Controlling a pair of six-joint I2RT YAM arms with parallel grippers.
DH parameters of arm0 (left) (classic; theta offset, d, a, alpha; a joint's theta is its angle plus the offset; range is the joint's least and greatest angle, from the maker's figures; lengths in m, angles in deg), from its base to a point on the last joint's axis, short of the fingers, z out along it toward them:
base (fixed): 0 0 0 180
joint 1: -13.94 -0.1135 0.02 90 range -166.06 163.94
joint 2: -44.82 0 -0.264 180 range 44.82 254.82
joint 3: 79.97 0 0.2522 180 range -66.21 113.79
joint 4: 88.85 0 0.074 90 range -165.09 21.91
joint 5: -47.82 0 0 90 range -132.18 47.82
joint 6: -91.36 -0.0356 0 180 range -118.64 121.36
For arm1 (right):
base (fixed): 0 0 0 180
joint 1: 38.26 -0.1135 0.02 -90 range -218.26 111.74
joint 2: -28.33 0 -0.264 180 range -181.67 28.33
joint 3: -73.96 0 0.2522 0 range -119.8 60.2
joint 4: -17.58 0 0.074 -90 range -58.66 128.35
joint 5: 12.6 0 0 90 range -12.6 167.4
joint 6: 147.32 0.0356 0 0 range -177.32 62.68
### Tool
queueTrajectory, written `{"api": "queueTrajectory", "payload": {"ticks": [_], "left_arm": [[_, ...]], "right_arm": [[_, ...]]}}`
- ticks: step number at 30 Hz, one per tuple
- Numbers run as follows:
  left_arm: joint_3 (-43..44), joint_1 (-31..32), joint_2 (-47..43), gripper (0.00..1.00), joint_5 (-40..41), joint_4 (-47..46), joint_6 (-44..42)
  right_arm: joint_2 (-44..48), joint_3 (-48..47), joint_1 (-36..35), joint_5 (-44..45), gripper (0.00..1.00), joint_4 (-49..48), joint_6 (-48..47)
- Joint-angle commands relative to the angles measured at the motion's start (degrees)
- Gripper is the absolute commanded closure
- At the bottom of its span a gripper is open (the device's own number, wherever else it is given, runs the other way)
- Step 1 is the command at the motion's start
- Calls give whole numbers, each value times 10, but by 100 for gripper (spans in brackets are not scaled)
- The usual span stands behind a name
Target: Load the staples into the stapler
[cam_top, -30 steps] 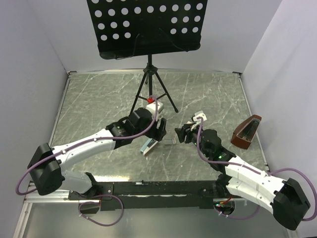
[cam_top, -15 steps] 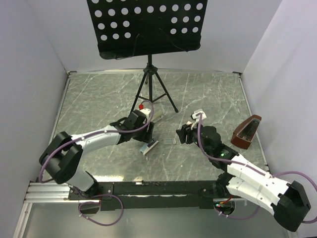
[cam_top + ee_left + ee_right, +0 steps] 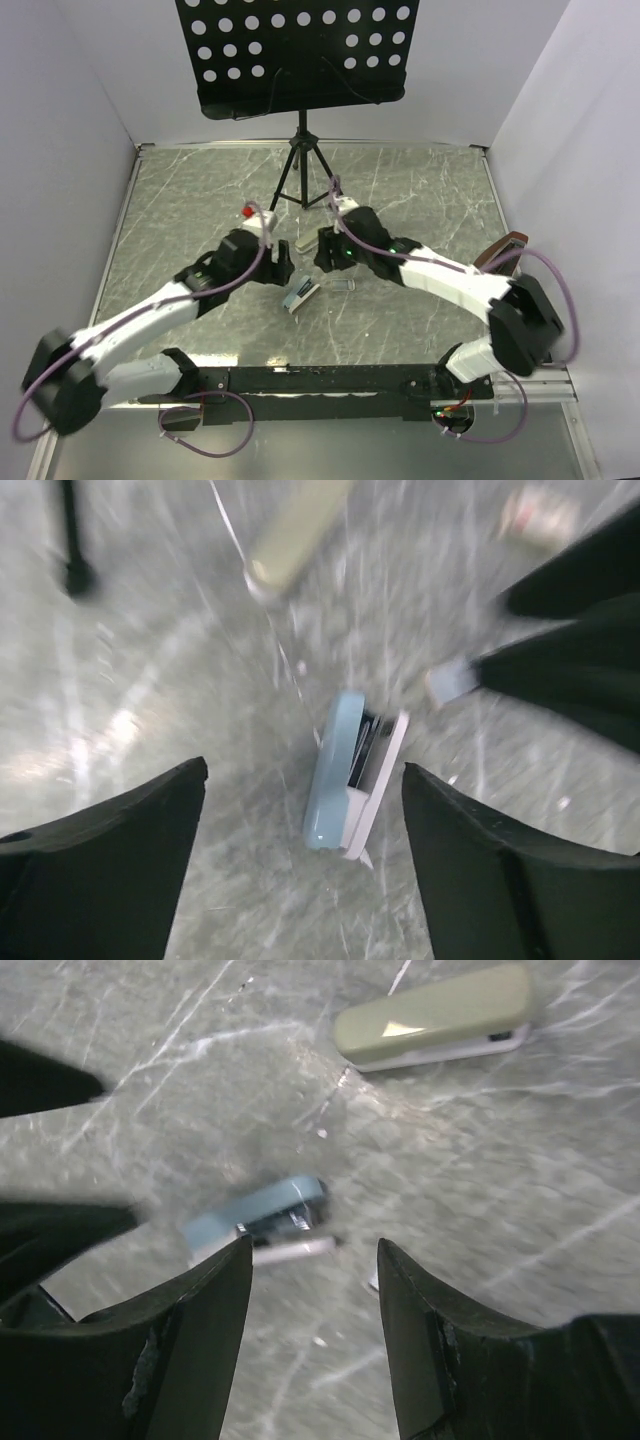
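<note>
The light-blue stapler [image 3: 300, 295] lies on the marble table, hinged open, its white base beside its blue top [image 3: 338, 770]. My left gripper [image 3: 278, 268] hovers just up-left of it, open, and in the left wrist view the stapler sits ahead between the wide black fingers [image 3: 304, 770]. My right gripper [image 3: 325, 255] hangs open and empty over the table just up-right of the stapler [image 3: 255, 1218]. The small silvery strip of staples [image 3: 343, 285] lies right of the stapler, below the right gripper. The right wrist view [image 3: 314, 1243] shows a pale sliver [image 3: 372, 1280] at the right finger's edge.
A beige stapler [image 3: 305, 242] lies between the two grippers, also in the wrist views [image 3: 430, 1018] [image 3: 295, 530]. A brown open case sits far right, partly behind the right arm. A music stand's tripod [image 3: 302, 180] stands behind the work spot.
The right arm has swung left across the table until its gripper is close above the blue stapler and the strip. The left gripper has drawn back to the left. The stapler has not moved.
</note>
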Motion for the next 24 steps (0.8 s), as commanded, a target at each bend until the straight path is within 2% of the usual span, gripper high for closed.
{"api": "queueTrajectory", "payload": {"ticks": [1, 6, 12, 21, 24], "left_arm": [[-5, -7, -143, 14, 83, 6, 6], [0, -9, -268, 1, 150, 40, -39], [-31, -9, -352, 0, 200, 33, -68], [-43, -12, -391, 1, 164, 39, -65], [-43, -14, -397, 0, 157, 41, -63]], "right_arm": [[-83, -101, -40, 59, 38, 99, 113], [-122, -119, -76, 120, 37, 138, 212], [-148, -113, -95, 135, 37, 154, 297], [-208, -142, -103, 114, 41, 164, 352], [-220, -146, -105, 110, 46, 174, 365]]}}
